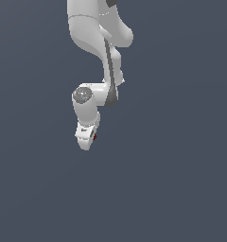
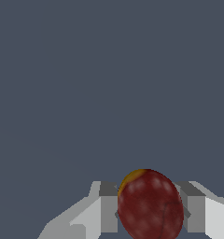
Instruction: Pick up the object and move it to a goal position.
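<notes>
In the wrist view the object [image 2: 150, 205] is a dark red roundish blob with a small yellow patch on one side. It sits between the two grey fingers [image 2: 108, 207] of my gripper [image 2: 151, 210], which press against it from both sides. From the exterior view only a tiny dark red speck of the object [image 1: 95, 137] peeks out beside the white gripper [image 1: 87, 142], at the lower end of the white arm. The gripper is shut on the object.
A plain dark grey-blue surface fills both views. The white arm [image 1: 94, 33] comes down from the top of the exterior view. No other objects or marker show.
</notes>
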Controlling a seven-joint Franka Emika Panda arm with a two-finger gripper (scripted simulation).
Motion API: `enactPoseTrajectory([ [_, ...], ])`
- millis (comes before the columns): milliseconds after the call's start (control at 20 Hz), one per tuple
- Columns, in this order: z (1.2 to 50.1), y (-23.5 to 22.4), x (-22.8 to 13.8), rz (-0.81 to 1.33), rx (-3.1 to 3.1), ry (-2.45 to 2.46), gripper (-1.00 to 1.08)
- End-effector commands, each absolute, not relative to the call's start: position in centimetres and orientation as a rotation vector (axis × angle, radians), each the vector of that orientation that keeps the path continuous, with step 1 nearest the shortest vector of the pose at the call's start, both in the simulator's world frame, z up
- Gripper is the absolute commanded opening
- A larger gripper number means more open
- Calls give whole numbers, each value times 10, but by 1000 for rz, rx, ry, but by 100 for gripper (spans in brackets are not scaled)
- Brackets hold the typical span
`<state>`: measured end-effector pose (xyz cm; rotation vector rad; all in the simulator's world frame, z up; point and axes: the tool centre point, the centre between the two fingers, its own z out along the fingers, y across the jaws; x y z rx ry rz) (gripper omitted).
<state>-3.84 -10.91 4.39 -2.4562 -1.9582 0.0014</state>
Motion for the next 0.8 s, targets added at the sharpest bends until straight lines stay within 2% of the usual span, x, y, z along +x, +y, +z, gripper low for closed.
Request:
enactPoseTrajectory([
  [0,48,-133,-56,1,-2456,-1958,-100],
  [400,58,-198,-103,1,-2456,-1959,-100],
  [750,64,-232,-126,0,-2456,-1960,-100],
])
